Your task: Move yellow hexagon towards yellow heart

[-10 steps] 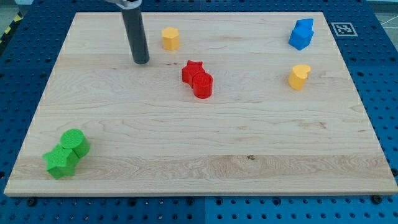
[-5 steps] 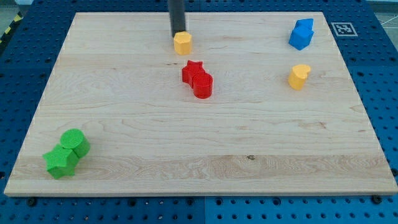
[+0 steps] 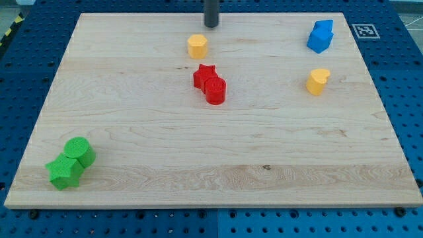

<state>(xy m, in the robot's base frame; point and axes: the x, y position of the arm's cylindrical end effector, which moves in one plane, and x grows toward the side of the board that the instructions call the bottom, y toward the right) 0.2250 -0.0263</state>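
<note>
Spanning most of the camera view, a pale wooden board [image 3: 218, 152] lies on a blue perforated table [image 3: 410, 79]. A black-and-white marker tag [image 3: 365, 30] sits off the board's top right corner. My tip [image 3: 211, 25] stands near the top edge, up and to the right of the yellow hexagon [image 3: 197, 46], apart from it; no claw exists, only the rod. The yellow heart [image 3: 318, 80] sits well to the right. Red star [image 3: 205, 74] and red cylinder [image 3: 215, 90] touch. Blue blocks [image 3: 320, 36] sit top right; green cylinder [image 3: 79, 151] and green star [image 3: 63, 172] bottom left.

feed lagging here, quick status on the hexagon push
My tip at view's top, clear of yellow hexagon. Yellow heart far right. Red blocks just below the direct line.
</note>
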